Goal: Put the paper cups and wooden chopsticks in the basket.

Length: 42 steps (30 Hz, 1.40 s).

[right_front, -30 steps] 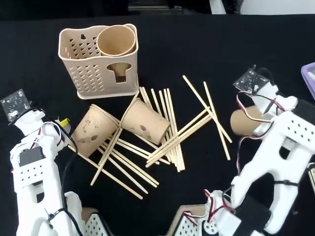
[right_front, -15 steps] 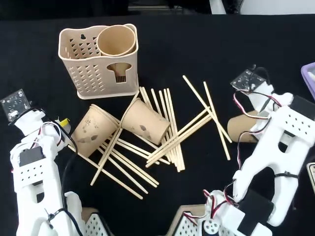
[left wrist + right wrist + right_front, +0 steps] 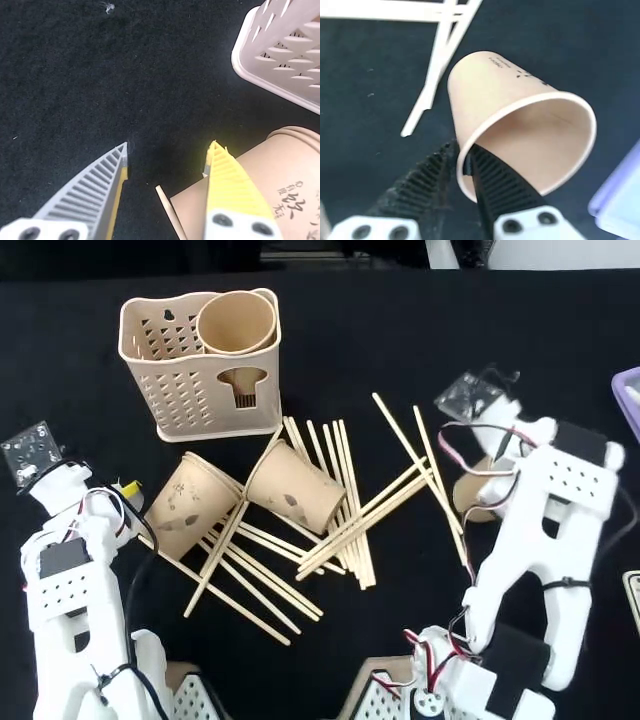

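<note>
Black cloth [image 3: 400, 330] covers the bench. The basket [image 3: 190, 390] stands upright near the far left corner. One paper cup, the nested cup [image 3: 237, 322], stands mouth up inside it, against the right end wall.

Two more cups lie on their sides just in front of the basket: the left cup [image 3: 190, 505] and the centre cup [image 3: 297, 487]. The wooden chopsticks [image 3: 345, 520] lie scattered around and under these two cups and across the bench centre, with several crossing one another.

Right gripper [image 3: 465, 162] — clamped on the rim of the held cup [image 3: 520, 120], with one finger inside the mouth and the other against the outer wall. The held cup is on its side near the right edge of the bench, just beside the outermost chopsticks. Whether it rests on the cloth cannot be told.

Left gripper [image 3: 167, 160] — jaws spread and gripping nothing, positioned near the left edge of the bench. Its yellow finger [image 3: 225, 180] is just beside the wall of the left cup, and one chopstick tip lies between the fingers.

A purple tray [image 3: 628, 395] sits at the right edge.
</note>
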Motion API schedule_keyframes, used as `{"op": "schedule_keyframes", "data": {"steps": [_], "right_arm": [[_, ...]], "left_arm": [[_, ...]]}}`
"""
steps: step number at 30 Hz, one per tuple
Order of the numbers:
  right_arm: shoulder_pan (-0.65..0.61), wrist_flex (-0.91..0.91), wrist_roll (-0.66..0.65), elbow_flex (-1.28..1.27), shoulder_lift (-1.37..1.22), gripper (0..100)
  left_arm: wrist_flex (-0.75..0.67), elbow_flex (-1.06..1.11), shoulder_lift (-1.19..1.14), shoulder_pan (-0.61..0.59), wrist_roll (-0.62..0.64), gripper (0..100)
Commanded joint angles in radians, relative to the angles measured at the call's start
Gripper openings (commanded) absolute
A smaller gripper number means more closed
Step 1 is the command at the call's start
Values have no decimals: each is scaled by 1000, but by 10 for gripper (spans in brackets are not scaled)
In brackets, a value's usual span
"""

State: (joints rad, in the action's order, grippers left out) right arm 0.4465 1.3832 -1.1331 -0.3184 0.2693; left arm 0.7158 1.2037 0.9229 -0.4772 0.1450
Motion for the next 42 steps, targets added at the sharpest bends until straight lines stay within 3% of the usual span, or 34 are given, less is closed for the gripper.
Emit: {"op": "schedule_keyframes", "data": {"steps": [1,7,14,21,32,42], "right_arm": [[-3,68,68,197,53,11],[-239,155,250,367,174,11],[-594,37,489,524,203,11],[-882,-135,503,610,85,11],[-962,-147,503,987,-298,11],[-979,-91,480,1030,-426,11]], "left_arm": [[-23,-7,18,13,3,245],[-23,-7,18,13,3,245],[-21,-7,18,13,3,245],[-20,-7,18,13,3,245],[-21,-7,18,13,3,245],[-20,-7,18,12,3,245]]}}
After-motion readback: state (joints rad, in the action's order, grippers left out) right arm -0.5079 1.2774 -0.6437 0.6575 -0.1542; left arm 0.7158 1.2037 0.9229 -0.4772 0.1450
